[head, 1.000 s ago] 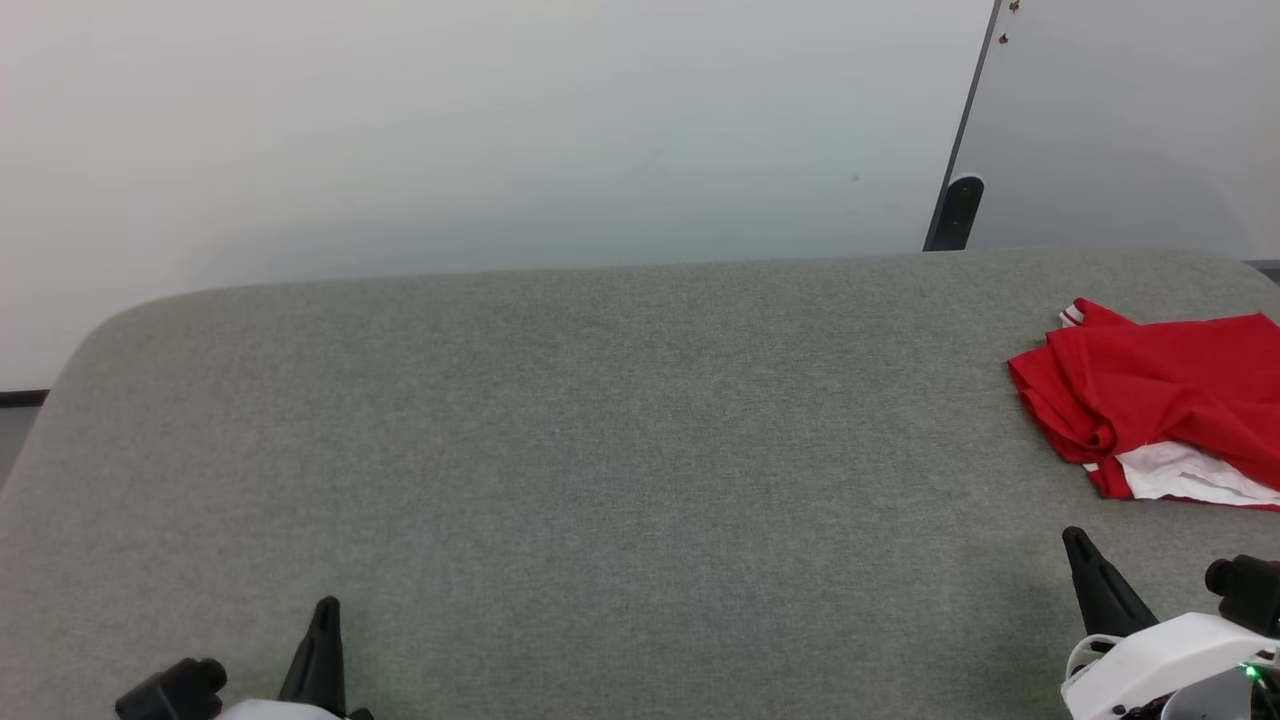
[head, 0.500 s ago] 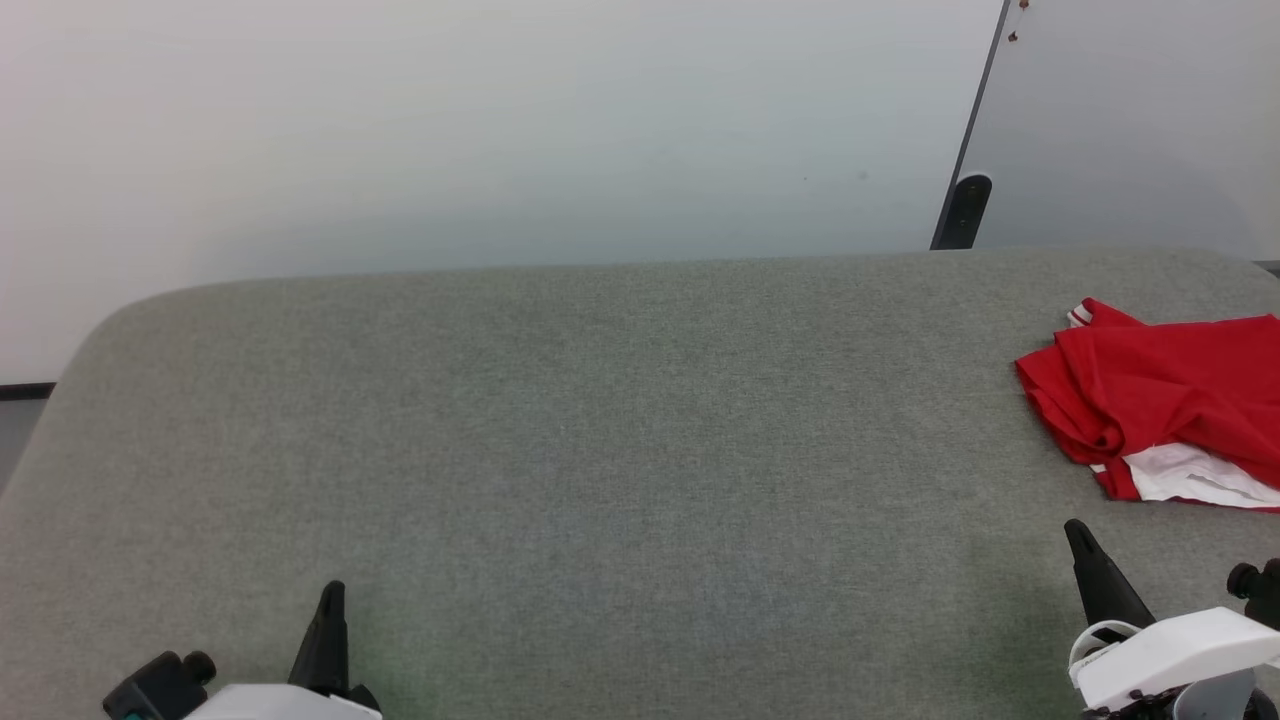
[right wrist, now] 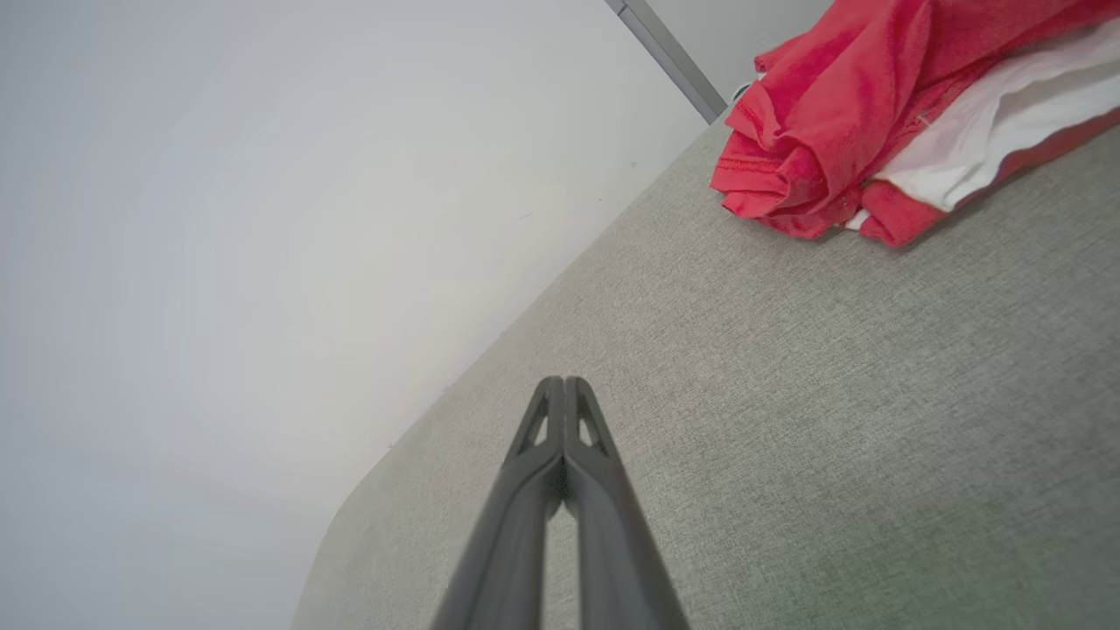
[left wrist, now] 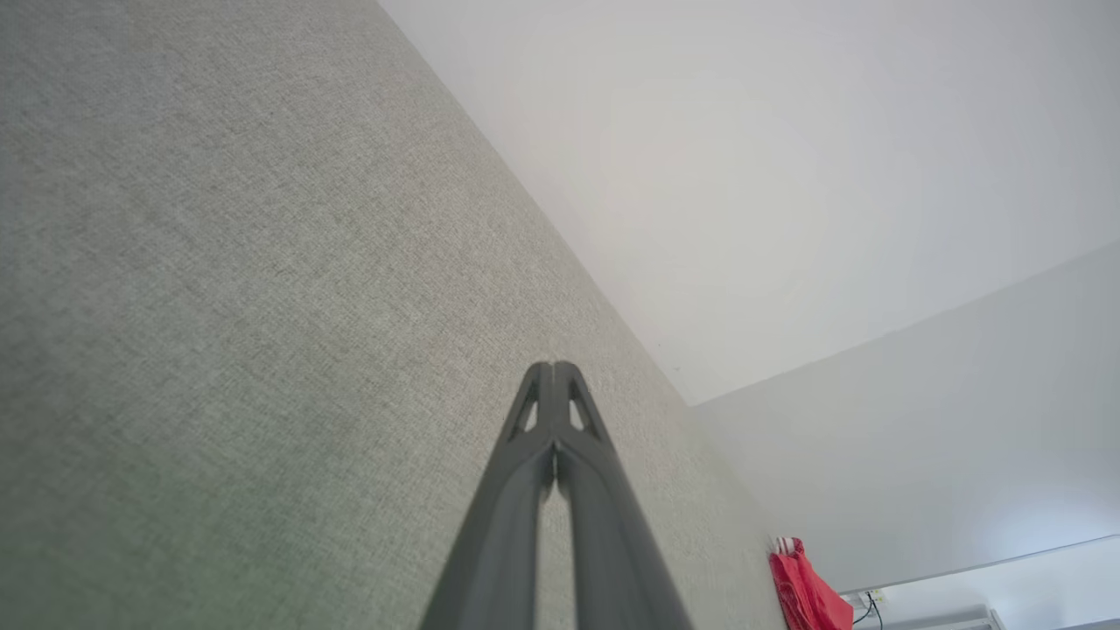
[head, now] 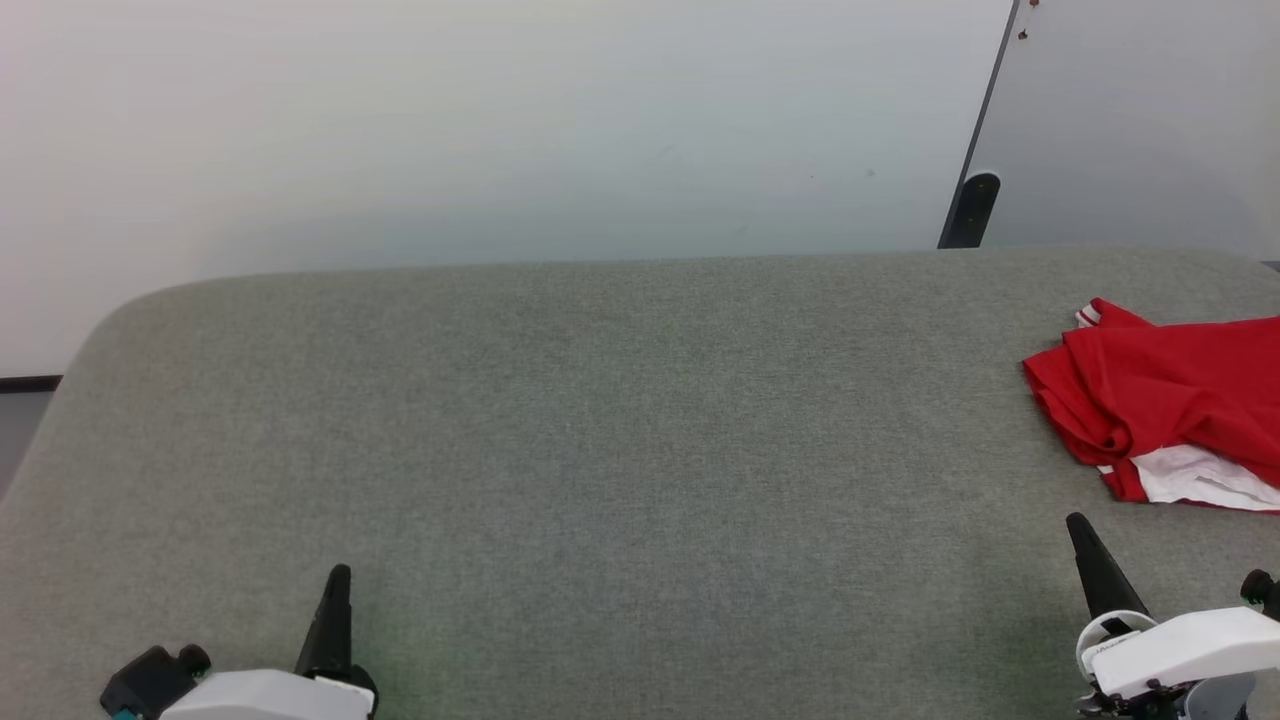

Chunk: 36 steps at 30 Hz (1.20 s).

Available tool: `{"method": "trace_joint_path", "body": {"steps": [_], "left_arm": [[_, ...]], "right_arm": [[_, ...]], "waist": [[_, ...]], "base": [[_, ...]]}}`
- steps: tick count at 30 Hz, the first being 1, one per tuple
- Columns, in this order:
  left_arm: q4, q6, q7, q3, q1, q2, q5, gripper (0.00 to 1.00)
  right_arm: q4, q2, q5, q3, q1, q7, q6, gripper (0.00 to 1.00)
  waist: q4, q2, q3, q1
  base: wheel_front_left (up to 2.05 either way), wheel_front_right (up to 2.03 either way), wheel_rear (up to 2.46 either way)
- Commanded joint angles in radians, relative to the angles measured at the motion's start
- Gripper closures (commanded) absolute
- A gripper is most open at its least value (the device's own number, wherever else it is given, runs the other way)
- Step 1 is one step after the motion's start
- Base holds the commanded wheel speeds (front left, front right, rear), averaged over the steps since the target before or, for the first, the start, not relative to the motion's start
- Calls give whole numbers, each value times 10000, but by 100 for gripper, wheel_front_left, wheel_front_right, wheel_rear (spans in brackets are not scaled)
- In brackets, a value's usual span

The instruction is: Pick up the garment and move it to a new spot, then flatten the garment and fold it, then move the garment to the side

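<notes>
Both jaws are pressed shut and empty: the left gripper (head: 338,575) far from the garment (head: 1160,405), the right gripper (head: 1078,525) just short of it. Over the last second only the view has drifted; the bundled garment appears set aside.

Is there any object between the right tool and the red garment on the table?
No. In the right wrist view, only bare grey fabric tabletop lies between the shut right tool and the red garment.
</notes>
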Motion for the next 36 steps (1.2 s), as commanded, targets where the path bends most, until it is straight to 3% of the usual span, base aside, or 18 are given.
{"method": "trace_joint_path", "body": {"steps": [1,36], "left_arm": [[-156,-44,74,51,-232,12,-344,100],[-483,-75,966,168,-483,-255,-3451,100]], "right_arm": [[-150,24,369,-110,-219,60,-7,100],[-325,580,3535,-626,-221,545,-11,100]], "waist": [[12,0,5,0],[213,0,94,0]], "base": [[0,0,0],[0,0,0]]}}
